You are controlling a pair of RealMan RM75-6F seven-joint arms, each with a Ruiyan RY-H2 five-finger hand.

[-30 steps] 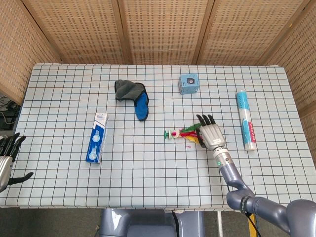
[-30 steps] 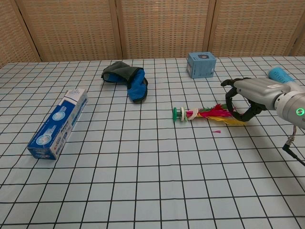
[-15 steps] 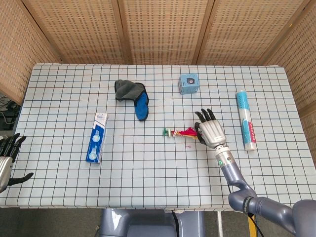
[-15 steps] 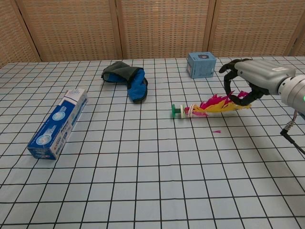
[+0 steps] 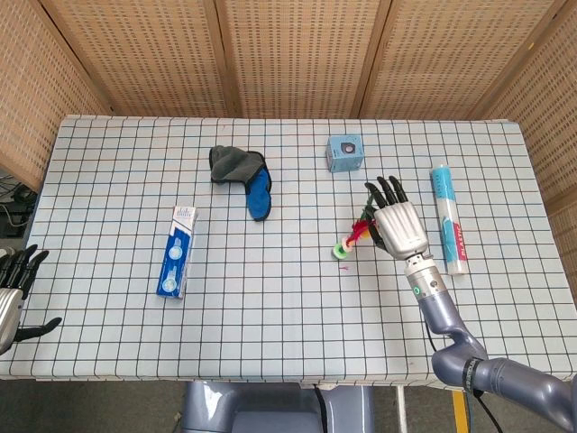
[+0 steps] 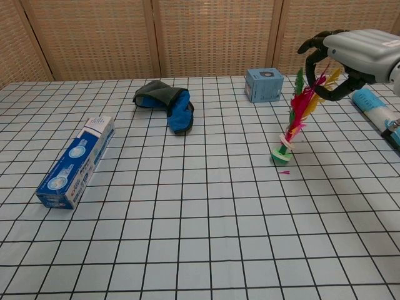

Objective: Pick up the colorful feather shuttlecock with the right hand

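Right hand [image 5: 398,227] seen from above in the head view, fingers curled round the feather end of the colorful feather shuttlecock [image 5: 353,236], green weighted base hanging down and to the left, over the grid-patterned surface [image 5: 270,307]. Left hand [image 5: 13,293] at the lower left edge, beside the surface's near corner, fingers spread and holding nothing. Blue and white carton [image 5: 178,251] lying flat on the left side, lettering too small to read. Grey and blue cloth item [image 5: 243,177] toward the back, left of centre; small light-blue box [image 5: 344,153] behind the raised hand, round mark on its top. Blue and white tube [image 5: 448,218] lying lengthwise just to the right of the right hand, red printing unreadable. Woven cane panels in wooden frames closing in the back and both sides. From the chest view: right hand [image 6: 350,59] high at the upper right, fingers hooked about the feathers; colorful feather shuttlecock [image 6: 300,112] hanging nearly upright, red, pink, yellow and green plumes on top, white and green disc base at the bottom, whether touching the checked surface [image 6: 200,250] or just clear of it cannot be told. Single pink feather scrap [image 6: 284,172] lying just below the base. Carton [image 6: 76,160] at left, cloth item [image 6: 165,106] and box [image 6: 263,84] farther back, tube [image 6: 378,112] at the right edge.
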